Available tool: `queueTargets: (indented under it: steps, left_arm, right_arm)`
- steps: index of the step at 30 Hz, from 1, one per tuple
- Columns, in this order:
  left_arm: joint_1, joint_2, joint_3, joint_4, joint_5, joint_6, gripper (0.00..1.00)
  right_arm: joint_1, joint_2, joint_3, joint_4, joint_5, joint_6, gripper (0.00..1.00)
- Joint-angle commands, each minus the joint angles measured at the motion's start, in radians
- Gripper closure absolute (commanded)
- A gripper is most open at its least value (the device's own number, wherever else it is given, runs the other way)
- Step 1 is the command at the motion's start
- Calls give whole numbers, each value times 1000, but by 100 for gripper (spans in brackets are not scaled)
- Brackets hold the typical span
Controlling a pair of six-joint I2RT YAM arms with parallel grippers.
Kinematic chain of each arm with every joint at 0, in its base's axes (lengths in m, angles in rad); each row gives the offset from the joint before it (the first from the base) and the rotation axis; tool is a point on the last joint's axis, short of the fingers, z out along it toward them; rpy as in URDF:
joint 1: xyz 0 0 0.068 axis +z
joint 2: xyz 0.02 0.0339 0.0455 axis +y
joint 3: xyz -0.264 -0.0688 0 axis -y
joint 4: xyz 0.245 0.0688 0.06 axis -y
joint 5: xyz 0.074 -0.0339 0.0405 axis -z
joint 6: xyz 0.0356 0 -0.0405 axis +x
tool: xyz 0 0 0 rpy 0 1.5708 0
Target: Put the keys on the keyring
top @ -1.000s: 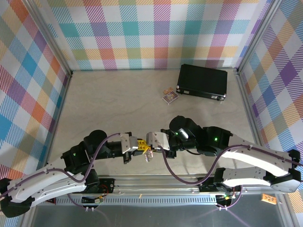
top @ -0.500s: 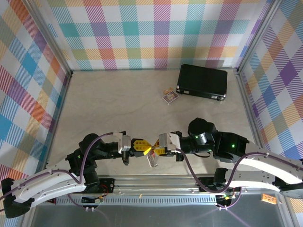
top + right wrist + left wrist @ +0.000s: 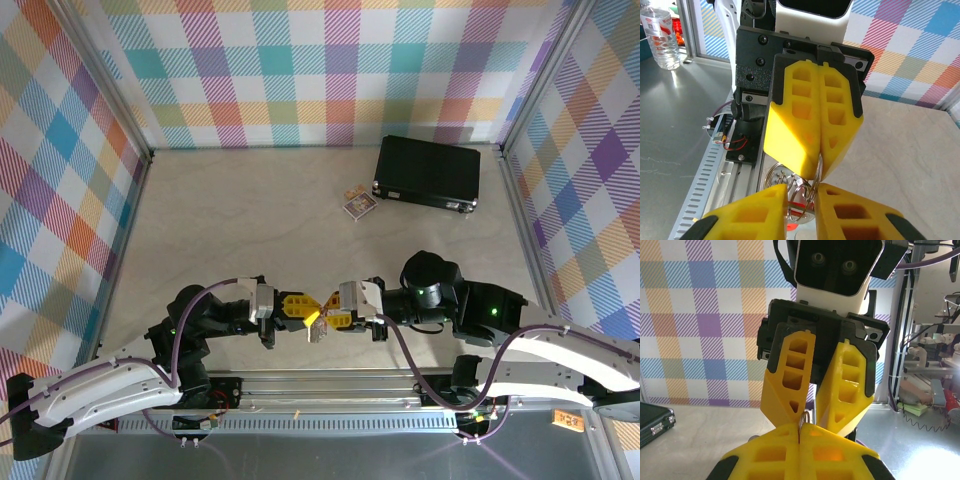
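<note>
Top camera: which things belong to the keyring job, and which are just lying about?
Job: keyring, pinched by the shut left gripper; red key piece, blurred, among its loops; right gripper, jaws slightly apart.
Lying about: black case; small printed card packet, both untouched at the back.

Left gripper (image 3: 306, 311) and right gripper (image 3: 331, 305) meet tip-to-tip, keyring (image 3: 317, 332) at their tips.

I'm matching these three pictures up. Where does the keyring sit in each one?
Top external: keyring low centre, hanging where the left tool and right tool meet.
Left wrist: keyring a thin arc, lower centre, just above the left tool.
Right wrist: keyring as wire loops, bottom centre.
Shared landmark: the left tool, shut on the keyring.
</note>
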State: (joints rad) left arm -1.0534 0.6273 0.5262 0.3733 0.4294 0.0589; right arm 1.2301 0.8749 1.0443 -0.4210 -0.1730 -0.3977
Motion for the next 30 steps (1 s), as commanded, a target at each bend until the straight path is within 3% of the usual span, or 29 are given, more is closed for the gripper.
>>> queueTargets:
  steps: [1,5,10,15,19,27,30]
  left_arm:
    - [1,-6,6,65,-20,-12,100]
    - [1,-16,21,11,-23,5,100]
    - [1,-43,119,-292,-87,149,100]
    - [0,6,228,-537,-181,237,83]
    - [-4,56,279,-610,-170,256,78]
    - [-8,62,285,-611,-187,269,100]
    - [-8,49,269,-564,-182,248,100]
  right_arm:
    - [6,10,0,41,-37,2,85]
    - [5,17,9,32,-5,-8,100]
    - [5,40,67,-57,9,-43,100]
    - [5,145,188,-222,26,-76,100]
    - [5,197,222,-263,7,-75,100]
    - [3,176,217,-262,-22,-61,100]
    - [3,165,215,-257,-17,-54,100]
